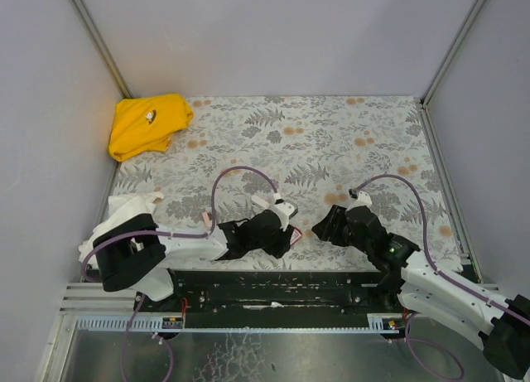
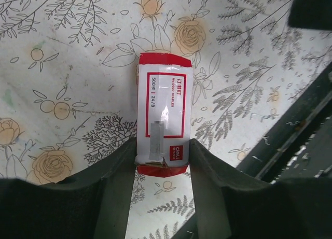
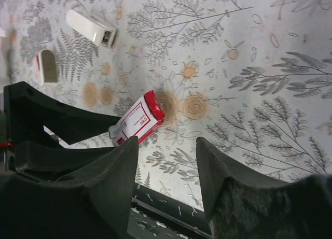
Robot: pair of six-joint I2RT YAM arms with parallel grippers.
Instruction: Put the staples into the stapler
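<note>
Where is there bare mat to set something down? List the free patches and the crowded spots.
Free: the far middle and far right of the mat, from the yellow cloth across to the right wall. Crowded: the near centre, where the left gripper pinches the box and the open right gripper sits close by.

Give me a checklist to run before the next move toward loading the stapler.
1. Left gripper on box: fingers meet both sides of its near end. Ok.
2. Right gripper free: open, holding nothing. Ok.
3. Staples reachable: a grey strip shows on the box label; whether it is loose staples, cannot tell.
4. Stapler located: a white piece and a pinkish piece lie apart beyond the box; which it is, cannot tell.
5. Arms apart: in the top view the grippers do not touch. Ok.
</note>
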